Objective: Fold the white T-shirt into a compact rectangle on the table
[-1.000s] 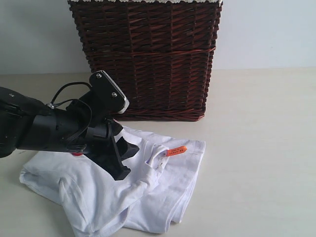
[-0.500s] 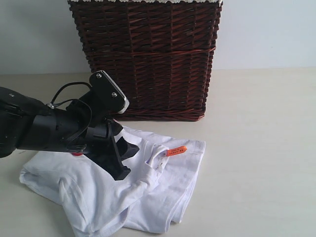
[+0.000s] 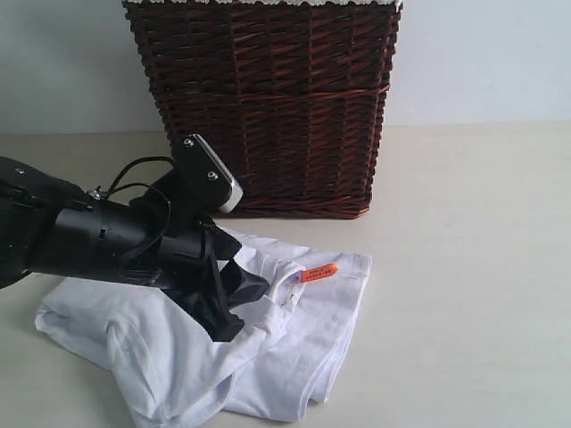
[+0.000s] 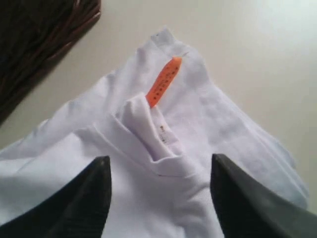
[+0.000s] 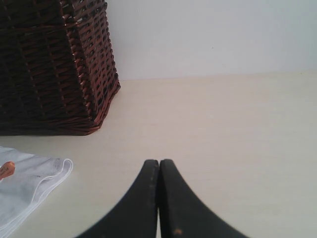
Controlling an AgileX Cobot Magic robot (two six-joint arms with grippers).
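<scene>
At the left, the black left gripper [image 3: 239, 301] is angled down over the crumpled, soft white cotton T-shirt [image 3: 303, 357]. Its jaws are set moderately apart and nothing is clamped between them. In the left wrist view the shirt's raised collar fold is framed in the gap between the two fingers [image 4: 84, 198]. The fingertips do not press on the cloth but hover above it. The shirt is spread on the pale cream-beige table [image 3: 473, 267], under and to the right of this gripper. A small orange tag [image 3: 318, 272] lies just beyond the collar. The dark brown wicker basket [image 3: 268, 107] stands behind, near the shirt. Further right, the black right gripper [image 5: 158, 164] is closed on nothing, above bare table and well apart from the shirt's edge.
</scene>
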